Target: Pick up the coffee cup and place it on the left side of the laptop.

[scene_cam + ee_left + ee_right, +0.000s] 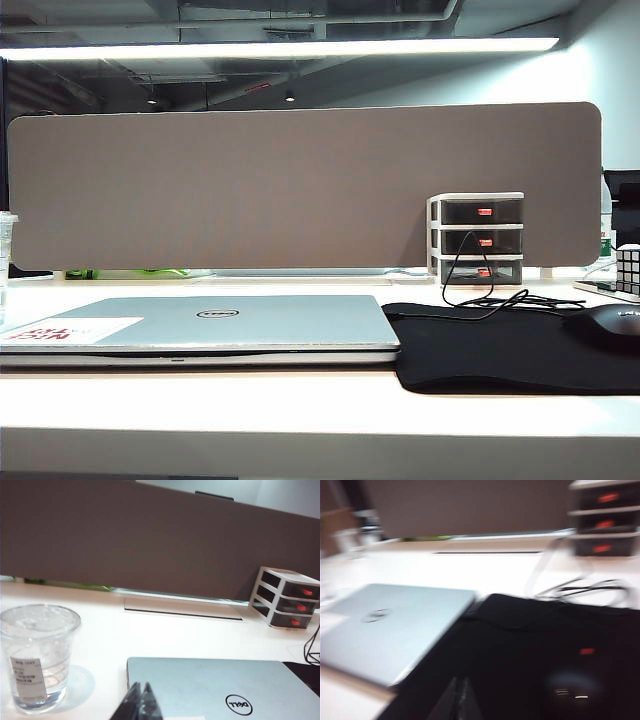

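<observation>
A wide brown partition panel [300, 185] stands along the back of the white desk [300, 410] — above it, a dark ceiling with exposed ducts and one long bright strip light [280, 47].

The white table [300, 410] carried a closed silver laptop [200, 325], a black mouse pad [500, 350], a clear lidded plastic cup [37, 657] and grey-and-white mini drawers [478, 238].

Both hands — left hand [140, 702], right hand [458, 700] — black, tapering fingertips.

Upright lidded cup [37, 657] beside closed laptop [220, 690]
</observation>
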You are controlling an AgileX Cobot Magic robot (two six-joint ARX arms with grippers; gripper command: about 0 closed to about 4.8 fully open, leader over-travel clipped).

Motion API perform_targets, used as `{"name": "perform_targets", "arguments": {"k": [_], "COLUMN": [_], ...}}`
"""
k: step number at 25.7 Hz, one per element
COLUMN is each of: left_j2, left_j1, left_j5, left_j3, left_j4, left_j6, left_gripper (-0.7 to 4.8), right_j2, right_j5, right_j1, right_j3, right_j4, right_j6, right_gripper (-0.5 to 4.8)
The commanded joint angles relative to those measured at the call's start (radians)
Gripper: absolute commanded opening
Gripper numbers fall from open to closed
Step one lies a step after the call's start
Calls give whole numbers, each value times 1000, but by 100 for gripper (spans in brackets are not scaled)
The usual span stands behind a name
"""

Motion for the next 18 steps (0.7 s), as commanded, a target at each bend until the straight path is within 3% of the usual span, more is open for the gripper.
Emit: {"name": "perform_targets", "arguments": {"k": [1, 4, 6, 9, 13, 15, 18], "left_j2": [0, 0, 0, 0, 0, 0, 0], "left_j1": [0, 0, 0, -14, -91, -184, -243], "left_j5": [6, -21, -100, -127, -174, -251, -337], "left_j3": [2, 2, 2, 2, 2, 2, 2], "left_j4": [3, -8, -18, -27, -69, -74, -73], "left_j6": [36, 83, 85, 89, 153, 204, 254], "left_gripper": [-5, -5, -5, -5, -5, -5, -5], "right_j2": [-2, -2, -2, -2, -2, -2, -2], "right_j5": [148, 261, 361, 385, 391, 394, 396], "right_j1": [0, 0, 0, 0, 0, 0, 0], "right_j3": [-5, -5, -5, -5, -5, -5, -5], "right_j4": [42, 67, 108, 116, 116, 116, 116], "right_j6": [-89, -113, -136, -137, -164, -173, -189], "right_gripper": [-1, -1, -1, -1, -1, -1, -1]}}
